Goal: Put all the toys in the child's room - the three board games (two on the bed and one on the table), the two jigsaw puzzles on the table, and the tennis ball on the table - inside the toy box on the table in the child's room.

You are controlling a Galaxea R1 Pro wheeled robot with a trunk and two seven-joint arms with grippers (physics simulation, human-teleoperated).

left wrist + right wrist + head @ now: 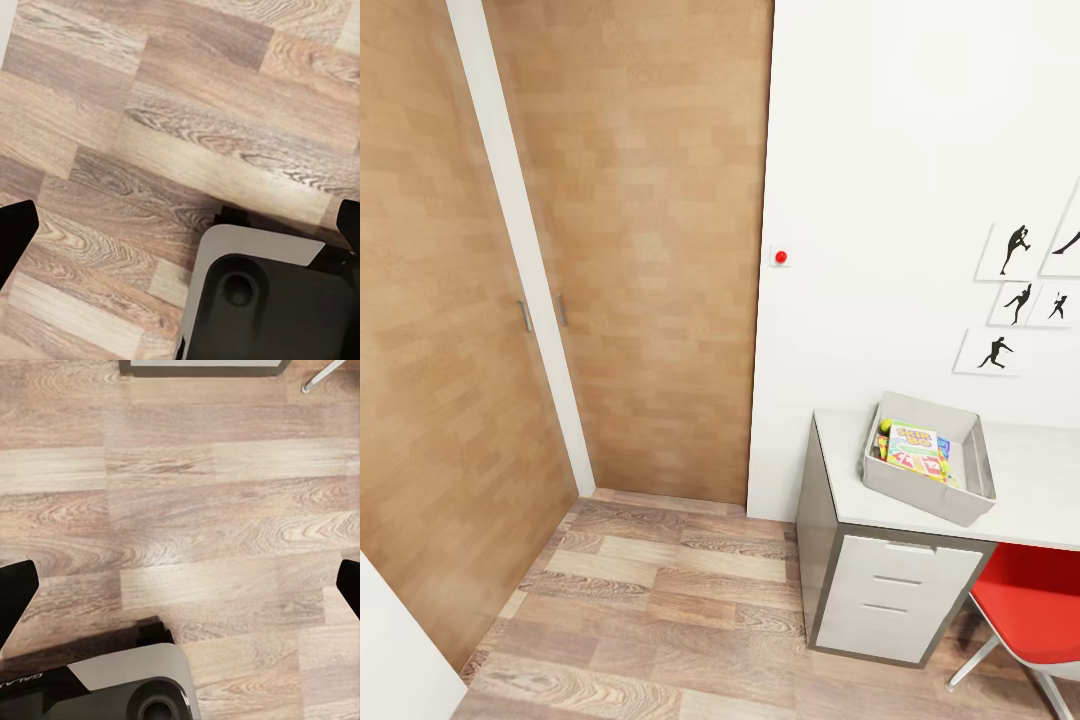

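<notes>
Now, table (1040, 490) at right | toy box (972, 470) on its near corner | inside, "Skip-Bo" game (913, 443), tennis ball (885, 426) beside | left gripper (180, 225) spread wide over floor | right gripper (180, 585) likewise wide.

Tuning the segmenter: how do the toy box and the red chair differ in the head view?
The toy box is grey; the chair seat is red. The toy box sits on the table, while the chair stands on the floor, tucked partly under it. The toy box holds a printed game box; the chair seat is bare.
</notes>
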